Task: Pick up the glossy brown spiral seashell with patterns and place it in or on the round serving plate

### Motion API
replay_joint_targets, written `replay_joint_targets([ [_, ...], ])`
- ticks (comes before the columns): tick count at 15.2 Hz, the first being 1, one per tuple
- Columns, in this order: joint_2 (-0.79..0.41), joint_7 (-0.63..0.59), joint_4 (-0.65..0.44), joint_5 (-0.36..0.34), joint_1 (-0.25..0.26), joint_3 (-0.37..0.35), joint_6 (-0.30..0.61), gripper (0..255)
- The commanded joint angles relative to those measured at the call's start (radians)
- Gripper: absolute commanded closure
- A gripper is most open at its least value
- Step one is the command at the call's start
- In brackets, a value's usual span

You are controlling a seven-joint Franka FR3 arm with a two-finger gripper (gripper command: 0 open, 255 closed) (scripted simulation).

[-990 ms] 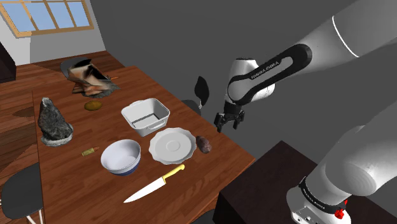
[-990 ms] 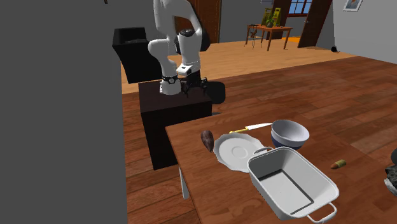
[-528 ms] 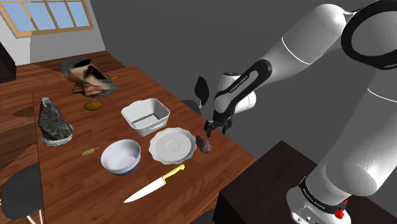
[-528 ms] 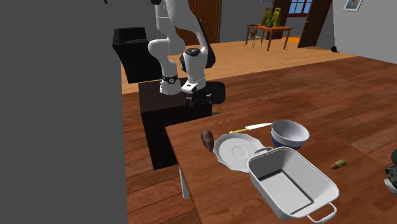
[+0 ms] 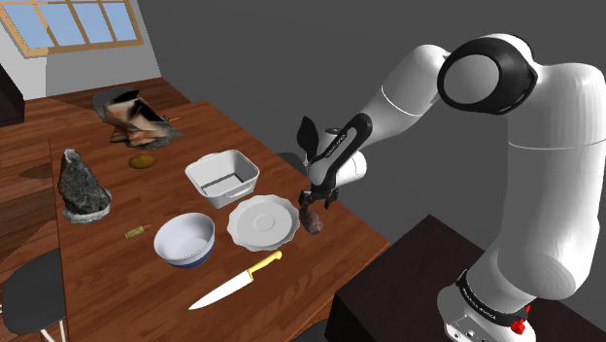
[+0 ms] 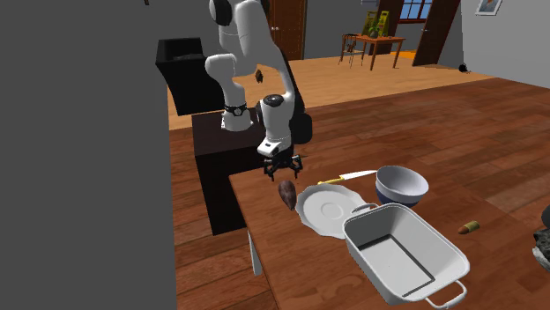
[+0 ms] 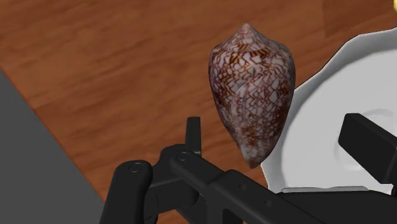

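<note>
Approach step, nothing grasped yet. The knife (image 5: 236, 281) lies at the near end of the table (image 5: 107, 260), clear of the path. Farther in, the shell (image 5: 313, 222) lies on the table by its right edge in the shoulder view, just right of the plate (image 5: 260, 222). The gripper (image 5: 311, 201) hovers right above it, fingers (image 7: 369, 145) apart, straddling the shell with no contact. Next move: drop straight down, close across the shell's narrow width, lift, then a short shift left onto the plate.
</note>
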State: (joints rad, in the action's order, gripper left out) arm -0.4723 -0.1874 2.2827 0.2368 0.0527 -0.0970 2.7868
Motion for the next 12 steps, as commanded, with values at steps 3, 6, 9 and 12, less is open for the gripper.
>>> replay_joint_targets([
  [3,-0.111,-0.005,-0.078,0.0,0.008,0.002,0.046,0],
  [6,-0.154,-0.002,-0.096,0.001,0.009,-0.001,0.071,0],
  [9,-0.206,0.0,-0.121,0.003,0.011,-0.004,0.099,0],
  [12,-0.206,0.0,-0.121,0.003,0.011,-0.004,0.099,0],
])
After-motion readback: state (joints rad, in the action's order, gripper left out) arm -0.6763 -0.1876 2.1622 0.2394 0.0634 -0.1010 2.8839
